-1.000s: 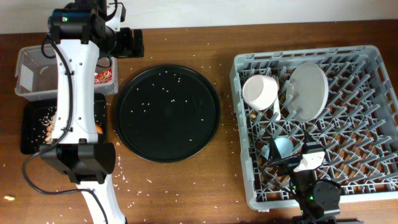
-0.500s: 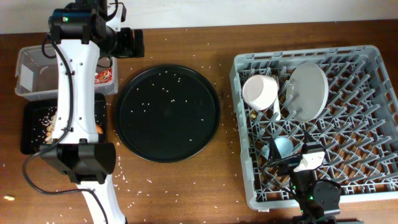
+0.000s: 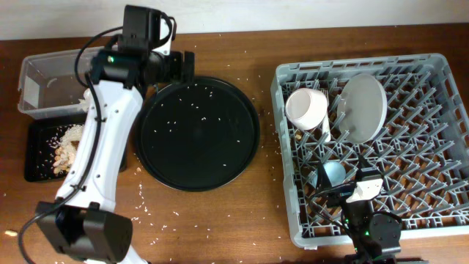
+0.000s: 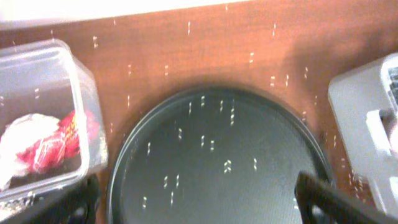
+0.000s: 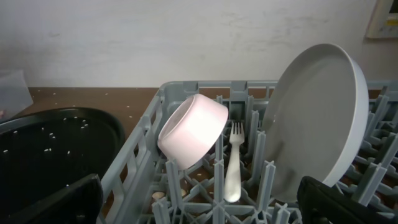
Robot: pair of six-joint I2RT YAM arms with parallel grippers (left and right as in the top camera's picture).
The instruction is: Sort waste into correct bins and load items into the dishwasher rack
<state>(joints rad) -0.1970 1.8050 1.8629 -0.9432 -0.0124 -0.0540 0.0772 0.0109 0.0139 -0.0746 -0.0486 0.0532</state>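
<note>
The overhead camera looks straight down from high up on the whole tabletop [image 3: 220,220]: clear tub [image 3: 45,59] at 9 o'clock, round black tray [image 3: 198,133] central, rack [image 3: 418,60] at 3 o'clock. The left wrist camera looks down on that tray from nearer, with the tub at 9 and a rack corner at 3. The right wrist camera sits low over the rack, facing level toward the wall [image 5: 186,37], close to the bowl [image 5: 191,130], fork [image 5: 233,168] and plate [image 5: 317,118]; the tray's edge shows at 8 o'clock.
</note>
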